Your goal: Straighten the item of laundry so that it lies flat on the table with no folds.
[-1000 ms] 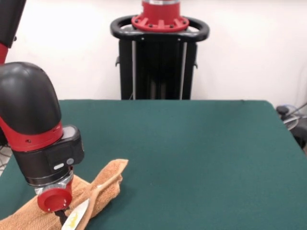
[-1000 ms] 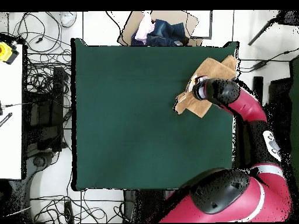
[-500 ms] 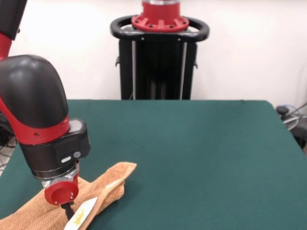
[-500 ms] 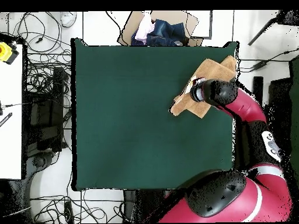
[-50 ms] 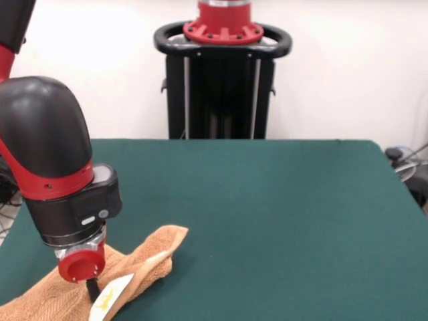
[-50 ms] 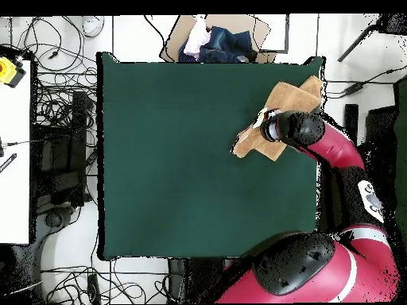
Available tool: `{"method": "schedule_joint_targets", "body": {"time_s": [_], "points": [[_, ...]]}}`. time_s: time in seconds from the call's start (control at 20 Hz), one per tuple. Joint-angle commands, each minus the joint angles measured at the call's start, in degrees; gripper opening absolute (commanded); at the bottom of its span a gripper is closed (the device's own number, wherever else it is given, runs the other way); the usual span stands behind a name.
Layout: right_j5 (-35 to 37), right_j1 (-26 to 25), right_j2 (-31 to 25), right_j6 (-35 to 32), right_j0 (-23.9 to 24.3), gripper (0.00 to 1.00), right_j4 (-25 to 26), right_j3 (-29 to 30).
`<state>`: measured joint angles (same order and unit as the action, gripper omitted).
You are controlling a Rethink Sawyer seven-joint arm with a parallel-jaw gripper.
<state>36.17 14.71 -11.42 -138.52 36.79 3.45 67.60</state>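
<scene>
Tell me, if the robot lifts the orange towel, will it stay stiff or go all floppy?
Probably floppy: the towel already lies in soft folds on the table. It looks like looped, fuzzy cloth, so it likely won't slip easily. Being thin, it is probably light.

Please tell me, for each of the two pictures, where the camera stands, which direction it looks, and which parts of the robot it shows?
Front view: across the dark green felt table, tilted down, facing the black pedestal; the red and black arm's wrist and gripper show, low at left.
Overhead view: above, looking straight down at the table; the whole red arm reaches up from the bottom right.
Both show the rumpled orange-tan terry towel under the wrist by a table corner.
</scene>
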Motion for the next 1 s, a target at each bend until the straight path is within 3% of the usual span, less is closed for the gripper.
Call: {"method": "schedule_joint_targets", "body": {"time_s": [0.05,0.5,0.7,0.85,1.0], "points": [[-4.47,-2.04,2.01,-5.56,-1.57,0.00,0.75,5.33],[-7.02,-2.31,3.53,-6.76,-3.12,0.00,0.87,5.35],[-10.78,-0.08,2.01,-7.33,-2.60,0.00,0.30,10.36],[-8.29,10.14,2.43,-10.58,-4.51,0.00,-2.05,19.68],[-2.17,18.97,4.03,-13.48,-7.71,0.00,-5.52,24.79]]}}
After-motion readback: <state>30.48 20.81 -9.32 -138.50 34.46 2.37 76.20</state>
